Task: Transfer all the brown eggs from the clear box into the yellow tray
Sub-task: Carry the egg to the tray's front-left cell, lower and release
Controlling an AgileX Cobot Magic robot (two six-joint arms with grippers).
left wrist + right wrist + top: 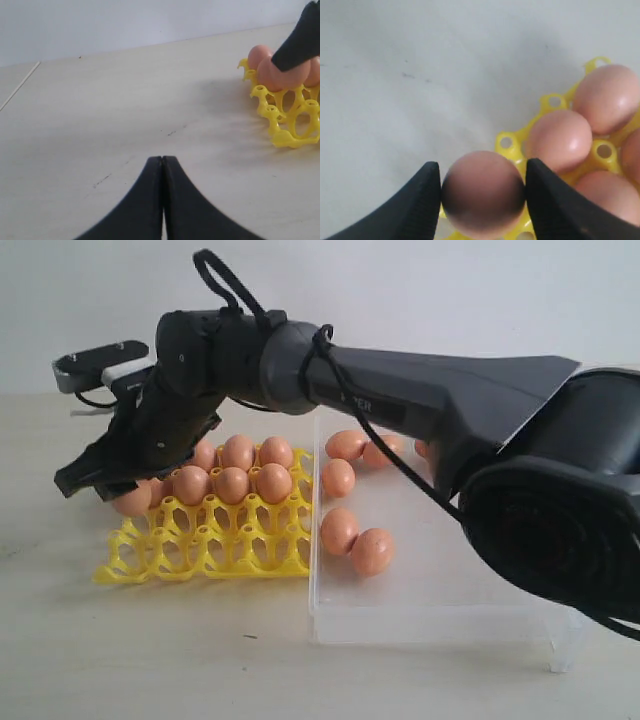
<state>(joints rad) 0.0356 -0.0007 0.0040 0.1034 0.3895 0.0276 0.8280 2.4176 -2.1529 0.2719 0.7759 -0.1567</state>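
Observation:
My right gripper (118, 488) reaches across to the left rim of the yellow tray (200, 552) and is shut on a brown egg (483, 195), one jaw on each side of it. That held egg (134, 500) hangs just over the tray's outer cups. Several brown eggs (232, 483) sit in the tray's back rows. Several more eggs (340, 530) lie loose in the clear box (430, 605) to the right of the tray. My left gripper (163, 159) is shut with nothing in it, well above bare table to the left of the tray (292, 137).
The right arm (430, 390) spans the scene above the box and the tray. The tray's front rows of cups (230, 540) hold nothing. Pale tabletop (125, 100) stretches left of the tray, with a wall behind.

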